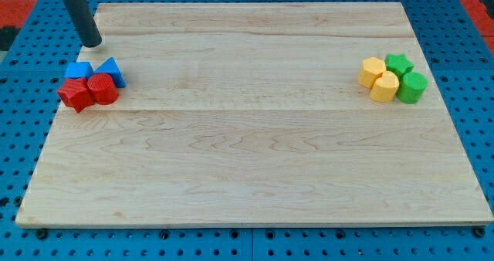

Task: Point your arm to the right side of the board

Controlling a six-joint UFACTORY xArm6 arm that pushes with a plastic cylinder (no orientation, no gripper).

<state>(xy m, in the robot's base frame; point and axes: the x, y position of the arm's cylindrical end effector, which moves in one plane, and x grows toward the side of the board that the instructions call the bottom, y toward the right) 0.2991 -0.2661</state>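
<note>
My tip point(92, 42) rests at the upper left of the wooden board point(255, 153), just above a cluster of blocks. That cluster holds a blue cube point(76, 69), a blue triangular block point(113, 69), a red star-shaped block point(75, 96) and a red cylinder point(103, 89). At the view's right sits a second cluster: a yellow hexagonal block point(370, 72), a yellow heart-shaped block, a green star-shaped block point(399, 63) and a green cylinder point(412, 86). The tip touches no block.
The board lies on a blue pegboard surface point(19, 137) with rows of holes. A red area shows at the top corners of the view.
</note>
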